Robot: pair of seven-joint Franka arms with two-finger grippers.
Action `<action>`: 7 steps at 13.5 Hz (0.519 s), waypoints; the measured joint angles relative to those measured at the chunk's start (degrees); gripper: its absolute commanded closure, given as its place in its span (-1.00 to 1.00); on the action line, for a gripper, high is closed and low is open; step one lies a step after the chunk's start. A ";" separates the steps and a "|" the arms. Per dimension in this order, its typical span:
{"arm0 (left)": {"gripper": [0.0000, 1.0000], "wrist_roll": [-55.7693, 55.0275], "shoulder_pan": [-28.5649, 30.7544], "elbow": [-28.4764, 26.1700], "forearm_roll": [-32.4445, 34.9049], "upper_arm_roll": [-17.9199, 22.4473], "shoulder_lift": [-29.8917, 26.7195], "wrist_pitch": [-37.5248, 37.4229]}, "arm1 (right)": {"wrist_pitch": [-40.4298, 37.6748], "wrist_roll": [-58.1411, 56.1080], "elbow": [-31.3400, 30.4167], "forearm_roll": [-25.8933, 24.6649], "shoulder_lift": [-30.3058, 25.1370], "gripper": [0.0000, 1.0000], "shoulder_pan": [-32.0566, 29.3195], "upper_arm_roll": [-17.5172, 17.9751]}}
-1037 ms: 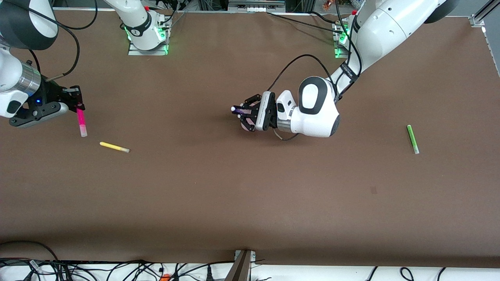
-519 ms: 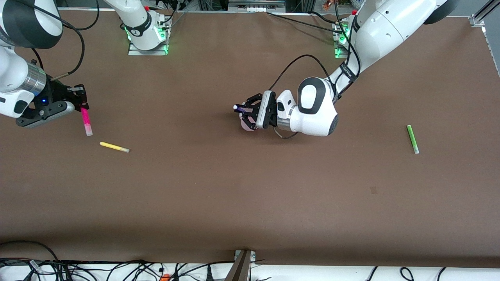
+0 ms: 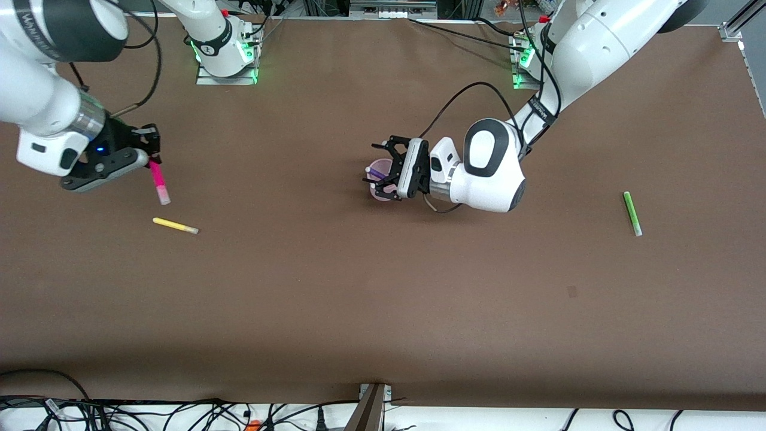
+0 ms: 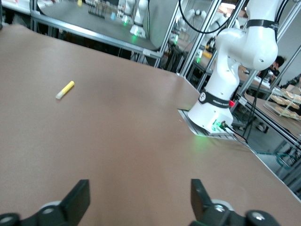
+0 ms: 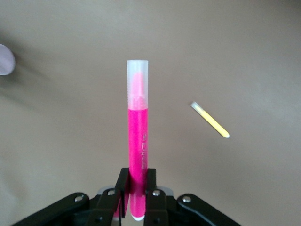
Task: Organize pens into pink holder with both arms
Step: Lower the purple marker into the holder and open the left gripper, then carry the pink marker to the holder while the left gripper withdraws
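Note:
The pink holder (image 3: 379,193) stands near the table's middle. The purple pen (image 3: 375,173) leans inside it, pale tip up. My left gripper (image 3: 383,168) hangs open over the holder, one finger on each side, holding nothing; its open fingers (image 4: 78,201) show in the left wrist view, where the holder is hidden. My right gripper (image 3: 152,158) is shut on the magenta-pink pen (image 3: 159,182) and holds it above the table at the right arm's end, tip down. The grip (image 5: 137,187) and the pen (image 5: 137,136) also show in the right wrist view.
The yellow pen (image 3: 175,225) lies on the table just nearer the front camera than my right gripper; it also shows in the right wrist view (image 5: 210,120) and the left wrist view (image 4: 65,89). The green pen (image 3: 631,213) lies toward the left arm's end.
My left gripper has opened and let go of the purple pen, which now sits in the holder. My right gripper has moved toward the table's middle with the magenta-pink pen.

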 measured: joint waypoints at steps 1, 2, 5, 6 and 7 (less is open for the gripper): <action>-1.00 -8.00 0.25 0.58 3.79 -0.01 -2.58 -3.31 | -0.01 0.79 0.23 -0.03 0.03 1.00 0.60 1.63; -1.00 -15.45 0.40 1.28 7.28 -0.02 -5.06 -6.71 | 0.00 2.20 0.37 -0.39 0.11 1.00 1.93 2.55; -1.00 -35.19 1.06 3.80 18.65 0.01 -9.88 -18.03 | 0.03 8.63 1.35 -4.58 1.58 1.00 10.33 3.12; -1.00 -41.33 1.47 4.39 22.48 0.06 -10.65 -21.80 | 0.04 10.23 2.14 -5.96 2.67 1.00 13.53 3.22; -1.00 -47.50 2.09 4.88 26.82 0.12 -11.14 -25.77 | 0.04 11.13 3.03 -7.32 3.96 1.00 16.65 3.29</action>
